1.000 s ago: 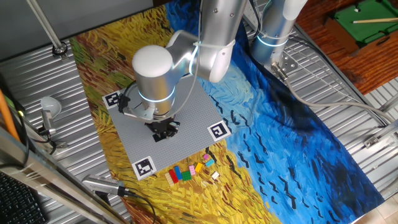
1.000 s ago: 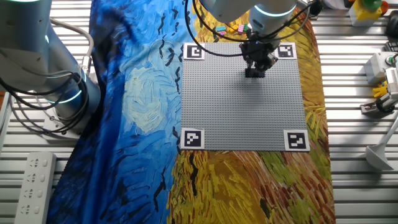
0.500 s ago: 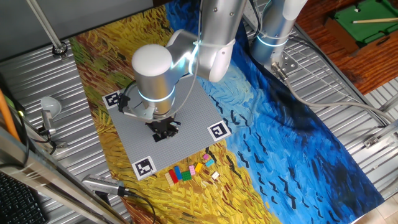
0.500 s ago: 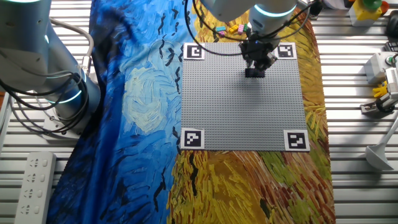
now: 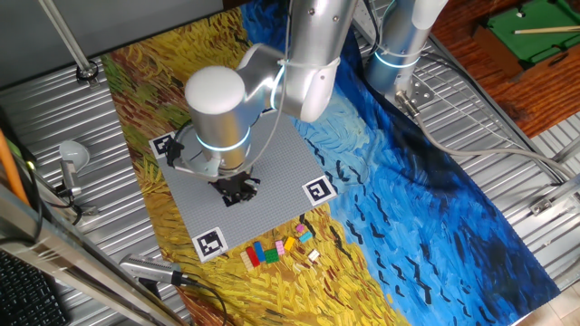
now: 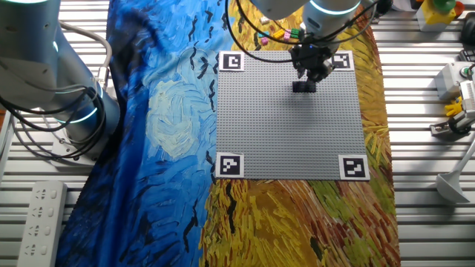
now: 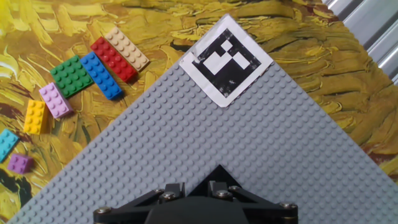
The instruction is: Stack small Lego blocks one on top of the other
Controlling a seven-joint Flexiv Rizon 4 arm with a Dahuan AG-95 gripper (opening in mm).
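While the tool point(image 6: 309, 77) hangs low over the grey studded baseplate point(image 6: 289, 133), near the edge closest to the loose bricks, its fingers are too dark and too small in both fixed views to tell whether they are spread or pressed together; in the hand view the two black fingers show at the bottom edge, a little apart, with the corner of a black block between them. A small black block point(image 6: 303, 87) sits on the baseplate just below the tool in the other fixed view; whether the fingers touch it cannot be told.

Beyond that edge, on the yellow painted cloth point(image 7: 155, 25), the small Lego blocks lie loose. In the hand view a tan brick point(image 7: 127, 48), a red brick point(image 7: 114, 59) and a blue brick point(image 7: 101, 75) lie side by side, with a green brick point(image 7: 72, 75) just beside the blue one. A pink brick point(image 7: 55, 100) and a yellow brick point(image 7: 35, 116) follow, then a light blue brick point(image 7: 6, 144) and a small purple brick point(image 7: 19, 163) near the left edge.

A black-and-white square marker point(image 7: 226, 60) sits at the baseplate's corner. The cloth covers the tabletop point(image 5: 507, 118).
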